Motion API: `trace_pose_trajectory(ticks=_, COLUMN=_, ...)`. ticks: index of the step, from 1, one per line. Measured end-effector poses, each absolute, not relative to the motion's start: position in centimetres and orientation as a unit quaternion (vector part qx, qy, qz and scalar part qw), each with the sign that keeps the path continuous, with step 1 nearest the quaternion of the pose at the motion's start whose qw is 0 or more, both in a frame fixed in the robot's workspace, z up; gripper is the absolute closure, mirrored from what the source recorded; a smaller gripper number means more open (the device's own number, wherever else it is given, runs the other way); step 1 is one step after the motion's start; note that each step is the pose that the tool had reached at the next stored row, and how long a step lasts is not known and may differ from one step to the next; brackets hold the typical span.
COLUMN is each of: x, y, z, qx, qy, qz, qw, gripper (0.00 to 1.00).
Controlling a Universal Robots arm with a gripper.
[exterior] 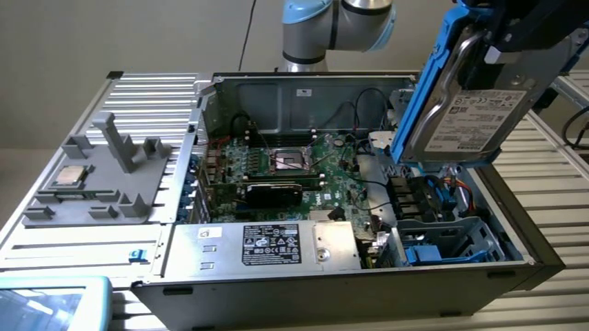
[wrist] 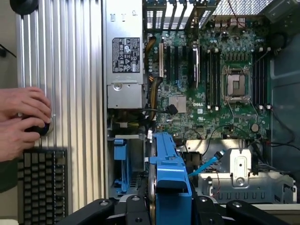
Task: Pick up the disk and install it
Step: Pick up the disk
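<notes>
**Exterior view.** The gripper [exterior: 512, 43], sitting at the upper right of the frame beside the robot arm [exterior: 338, 21], is clamping the disk [exterior: 471, 103] between its dark fingers, so the pincer is closed on the drive. The disk is hanging in the air, standing on edge and tilting slightly. Its white printed label is facing the camera and its blue rails are running along its edges. It is hovering over the right-hand end of the open computer case [exterior: 515, 265], above the blue drive cage [exterior: 440, 243] at the frame's lower right. Inside the case the motherboard [exterior: 308, 176] is lying flat at centre frame and is carrying the open processor socket [exterior: 292, 160]. The power supply [exterior: 267, 245], a silver box with a black label, is occupying the lower centre. At the left of the frame a grey fixture [exterior: 110, 172] is lying on a ribbed metal panel [exterior: 152, 93] and is carrying a small square processor chip [exterior: 71, 177].

**Wrist view.** The camera is looking past the gripper [wrist: 169, 213] and along the blue edge of the disk [wrist: 169, 173] into the case. A person's hands [wrist: 21, 123] are resting on a slatted metal surface [wrist: 70, 93] beside the case, next to a black keyboard [wrist: 41, 185]
</notes>
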State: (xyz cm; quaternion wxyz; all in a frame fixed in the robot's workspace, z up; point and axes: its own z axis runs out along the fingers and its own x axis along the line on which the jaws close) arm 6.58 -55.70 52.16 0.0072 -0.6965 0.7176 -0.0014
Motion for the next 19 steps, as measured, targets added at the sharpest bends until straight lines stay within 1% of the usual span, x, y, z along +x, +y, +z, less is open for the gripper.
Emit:
trace_pose_trajectory(ticks=5, x=6.9, y=-56.3, z=52.1, qx=-0.696, qy=0.717, qz=-0.013, qw=-0.004, gripper=0.63)
trace_pose_trajectory(ticks=12, x=7.9, y=-57.3, z=51.2, qx=-0.697, qy=0.717, qz=-0.013, qw=-0.004, gripper=0.63)
trace_pose_trajectory(ticks=19, x=8.2, y=-59.0, z=49.9, qx=-0.697, qy=0.717, qz=-0.013, qw=-0.004, gripper=0.63)
